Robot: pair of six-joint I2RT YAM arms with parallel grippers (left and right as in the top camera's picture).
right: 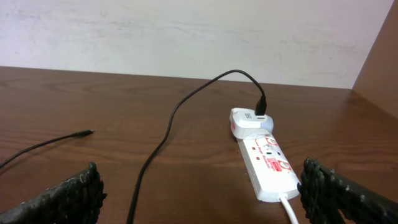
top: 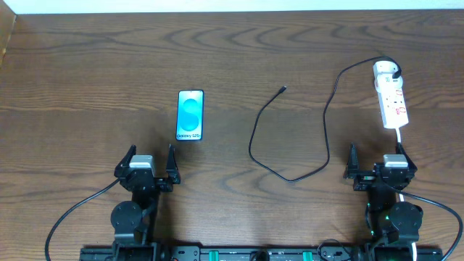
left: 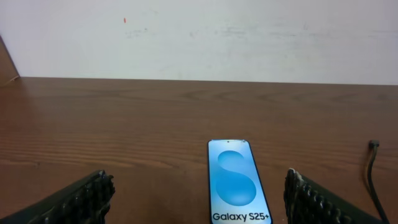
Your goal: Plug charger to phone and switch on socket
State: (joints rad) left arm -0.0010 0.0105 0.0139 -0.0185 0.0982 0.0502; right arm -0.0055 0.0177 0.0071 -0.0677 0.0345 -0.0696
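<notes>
The phone (top: 190, 114) lies flat left of centre, blue screen up; the left wrist view shows it (left: 236, 180) just ahead between the fingers. The charger's black cable (top: 290, 138) loops across the middle, its free plug tip (top: 283, 90) lying right of the phone, apart from it. Its white adapter (top: 386, 70) sits plugged into the far end of the socket (top: 394, 103), a white power strip at the right, which also shows in the right wrist view (right: 267, 163). My left gripper (top: 148, 165) is open and empty near the phone's near end. My right gripper (top: 379, 165) is open and empty near the strip.
The strip's white cord (top: 401, 138) runs toward my right arm. The cable (right: 155, 162) and its tip (right: 84, 133) show in the right wrist view. A pale wall stands behind the wooden table (top: 87, 72).
</notes>
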